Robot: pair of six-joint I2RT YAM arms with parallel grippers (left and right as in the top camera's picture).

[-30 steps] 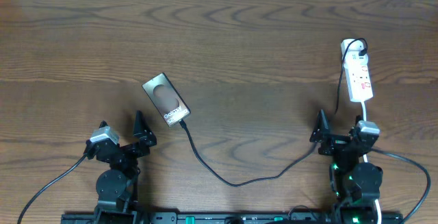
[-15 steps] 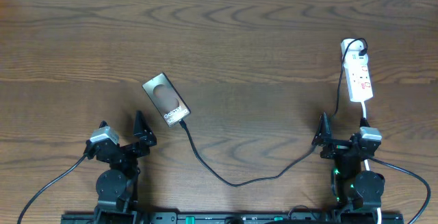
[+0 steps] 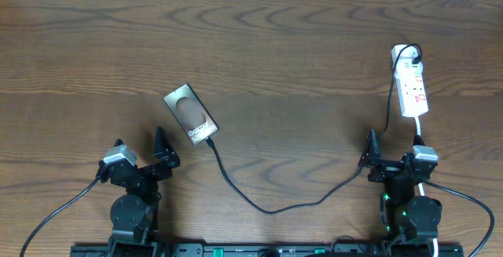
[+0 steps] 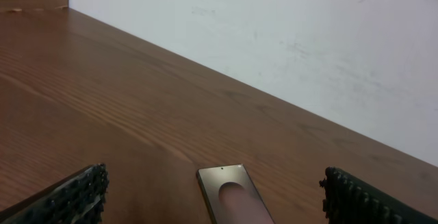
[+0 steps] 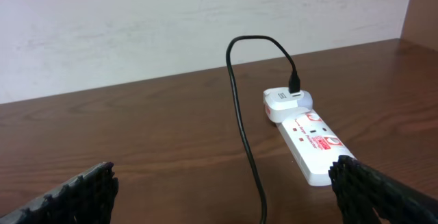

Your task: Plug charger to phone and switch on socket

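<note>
The phone (image 3: 190, 114) lies flat and slanted on the table's left half, and its top end shows low in the left wrist view (image 4: 233, 195). The charger's black cable (image 3: 271, 208) runs from the phone's near end, sags toward the front edge, then rises to a white adapter (image 5: 287, 101) at the far end of the socket (image 3: 413, 84). In the right wrist view the socket (image 5: 311, 142) and the cable (image 5: 239, 107) lie just ahead. My left gripper (image 3: 140, 145) stands open near the phone, empty. My right gripper (image 3: 393, 148) is open and empty below the socket.
A white wall (image 4: 274, 39) rises behind the table's far edge. The socket's white cord (image 3: 420, 131) runs down past my right gripper toward the arm bases at the front edge.
The right arm has drawn back slightly toward the front edge and settled. The left arm, phone, cable and socket have not moved.
</note>
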